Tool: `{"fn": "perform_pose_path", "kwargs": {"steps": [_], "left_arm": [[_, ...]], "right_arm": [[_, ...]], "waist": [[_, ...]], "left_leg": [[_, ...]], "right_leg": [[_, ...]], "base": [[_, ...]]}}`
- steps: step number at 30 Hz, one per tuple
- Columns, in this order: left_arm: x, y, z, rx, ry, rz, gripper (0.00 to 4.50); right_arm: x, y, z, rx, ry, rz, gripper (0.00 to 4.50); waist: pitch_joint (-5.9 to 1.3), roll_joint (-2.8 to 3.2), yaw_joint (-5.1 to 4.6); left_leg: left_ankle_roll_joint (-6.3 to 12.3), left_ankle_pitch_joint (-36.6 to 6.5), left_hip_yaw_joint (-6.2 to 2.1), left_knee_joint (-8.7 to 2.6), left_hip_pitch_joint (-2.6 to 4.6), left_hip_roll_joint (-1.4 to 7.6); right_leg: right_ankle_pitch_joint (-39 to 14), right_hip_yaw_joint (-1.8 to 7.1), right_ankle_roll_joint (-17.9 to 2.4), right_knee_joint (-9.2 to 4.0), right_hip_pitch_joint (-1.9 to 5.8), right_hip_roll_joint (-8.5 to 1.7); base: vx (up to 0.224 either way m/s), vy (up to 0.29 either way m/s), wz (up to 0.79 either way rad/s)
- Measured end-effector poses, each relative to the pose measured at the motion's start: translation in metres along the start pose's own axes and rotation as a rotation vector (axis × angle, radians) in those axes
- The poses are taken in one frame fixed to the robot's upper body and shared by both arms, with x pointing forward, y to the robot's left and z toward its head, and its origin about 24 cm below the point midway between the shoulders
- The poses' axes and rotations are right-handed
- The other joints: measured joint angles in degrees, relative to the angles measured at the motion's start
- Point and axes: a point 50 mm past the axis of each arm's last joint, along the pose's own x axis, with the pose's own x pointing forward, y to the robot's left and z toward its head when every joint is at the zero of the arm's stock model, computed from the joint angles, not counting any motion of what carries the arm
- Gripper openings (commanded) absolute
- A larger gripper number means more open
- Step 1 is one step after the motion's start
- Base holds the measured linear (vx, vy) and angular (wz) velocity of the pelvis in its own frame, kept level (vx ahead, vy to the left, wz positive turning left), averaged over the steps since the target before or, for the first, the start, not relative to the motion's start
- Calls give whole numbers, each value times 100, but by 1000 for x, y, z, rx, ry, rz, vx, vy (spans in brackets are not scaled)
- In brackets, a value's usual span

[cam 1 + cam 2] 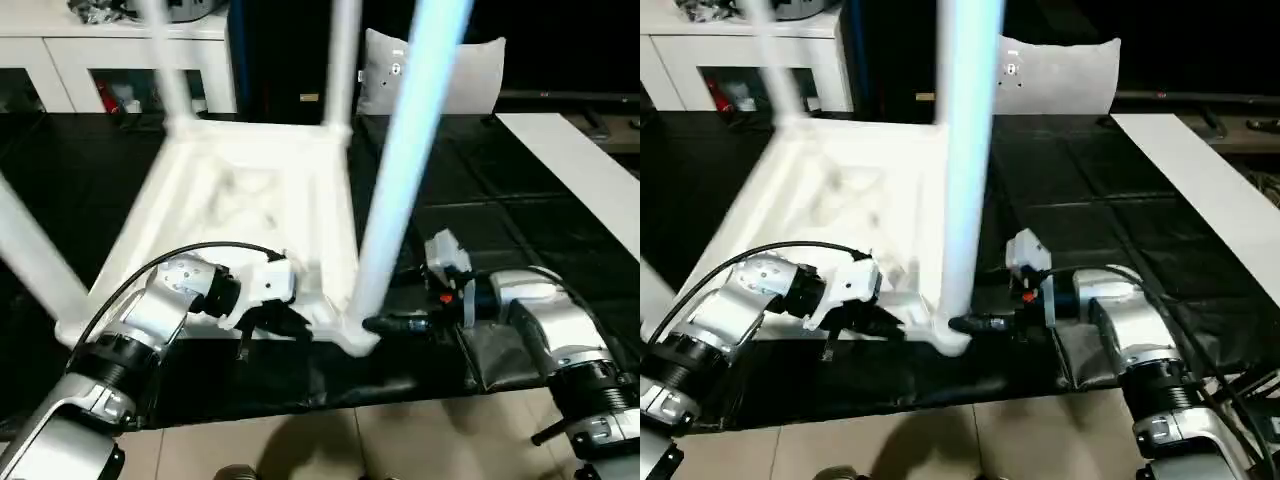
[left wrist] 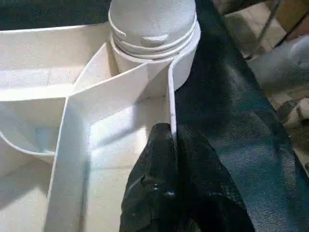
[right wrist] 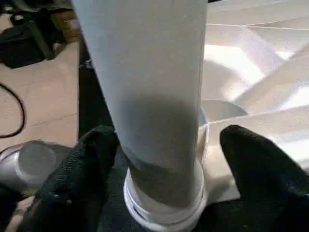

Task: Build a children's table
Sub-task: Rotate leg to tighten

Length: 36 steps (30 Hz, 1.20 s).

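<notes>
White plastic tabletop [image 1: 250,200] lies upside down on the black counter [image 1: 500,220], legs upright in its sockets; the left end effector [image 2: 171,145] is clamped on its rim, while the right end effector [image 3: 164,150], fingers apart, straddles the nearest leg [image 1: 400,170].

Black padded mat [image 1: 500,230] spread over a table above a pale tiled floor [image 1: 400,440], white upturned tabletop [image 1: 250,200] lying ribbed side up on the mat, tube legs standing from its corner sockets, long white board [image 1: 590,170] along the mat's right edge
</notes>
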Motion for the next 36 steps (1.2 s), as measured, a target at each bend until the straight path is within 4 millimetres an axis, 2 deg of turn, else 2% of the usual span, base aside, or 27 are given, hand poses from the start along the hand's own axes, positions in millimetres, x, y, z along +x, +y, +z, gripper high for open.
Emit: {"fn": "perform_pose_path", "kwargs": {"steps": [1, 6, 7, 11, 15, 18, 21, 24, 26, 28, 30, 32, 34, 36], "left_arm": [[0, 0, 0, 4, 0, -7, 0], [1, 0, 0, 14, -2, -22, 0], [1, 0, 0, 14, -2, -24, 0], [0, 1, 0, 18, -3, -27, 0], [0, 1, -1, 15, -4, -26, 0], [0, 1, -1, 8, -8, -24, 0], [-1, 5, -3, -76, -16, 29, 0], [0, 11, -3, -140, -15, 127, 0], [3, 21, -2, -214, -25, 263, 0], [11, 26, 2, -257, -40, 333, 0], [16, 28, 5, -283, -54, 373, 0], [19, 32, 5, -319, -54, 444, 0], [23, 36, 8, -349, -56, 521, 0], [27, 37, 11, -358, -56, 554, 0]], "right_arm": [[0, 0, 0, 2, -1, 5, 345], [1, 1, 1, -1, -6, 37, 298], [1, 1, 0, -1, -6, 44, 275], [1, 0, 1, 3, -3, 64, 253], [2, 0, 0, 17, -6, 73, 210], [2, 0, 1, 34, -9, 68, 201], [11, 0, 0, 75, -39, -4, 194], [15, -6, 1, 107, -62, -133, 193], [24, -16, 3, 149, -104, -318, 193], [27, -25, 5, 179, -120, -439, 192], [28, -30, 7, 189, -114, -511, 191], [38, -36, 11, 213, -117, -609, 191], [47, -41, 16, 234, -127, -703, 191], [49, -43, 17, 232, -131, -747, 191]], "waist": [[0, -6, -1], [-3, -15, -6], [-4, -19, -8], [-5, -30, -13], [-6, -35, -22], [-7, -36, -25], [-9, -36, -54], [-9, -36, -129], [-4, -29, -258], [1, -5, -434], [5, 3, -560], [8, 9, -699], [8, 9, -747], [8, 9, -745]], "left_leg": [[0, 0, 0, 0, 0, 0], [0, 0, -1, -1, 0, 1], [0, 0, -1, 0, 0, 1], [0, 0, 0, 0, 0, 1], [0, 0, -1, 0, 1, 1], [-1, 0, -1, 0, 2, 1], [-4, 2, -4, 0, 10, 2], [-6, 3, -9, 2, 15, 1], [-11, 6, -20, 21, 7, 2], [-11, 6, -74, 26, -10, 33], [-11, 6, -89, 21, -23, 91], [-11, 5, -93, 23, -22, 92], [-12, 5, -93, 19, -9, 84], [-13, 4, -95, 1, -7, 84]], "right_leg": [[0, 0, 0, 0, 0, 0], [-1, -2, 1, 1, 0, 0], [-1, -2, 1, 1, 0, 0], [-1, -3, 1, 1, 1, 0], [-1, -3, 1, 0, 3, 0], [-1, -3, 1, 1, 4, 0], [-1, -7, 1, 3, 8, 0], [-1, -18, 2, -9, 12, 0], [-1, -44, 2, -32, 13, 1], [0, -153, 4, -142, 47, -3], [1, -232, 5, -231, 77, 8], [2, -244, 4, -236, 78, 5], [3, -249, 3, -223, 66, 2], [4, -258, 1, -222, 63, 1]], "base": [[0, 0, 0], [0, 0, 0], [0, 0, 0], [0, 0, 0], [0, 0, 0], [0, 0, 0], [0, 0, 0], [0, 0, 0], [0, 0, 0], [-13, 14, -9], [-13, 14, -9], [0, 0, 0], [0, 0, 0], [0, 0, 0]]}}
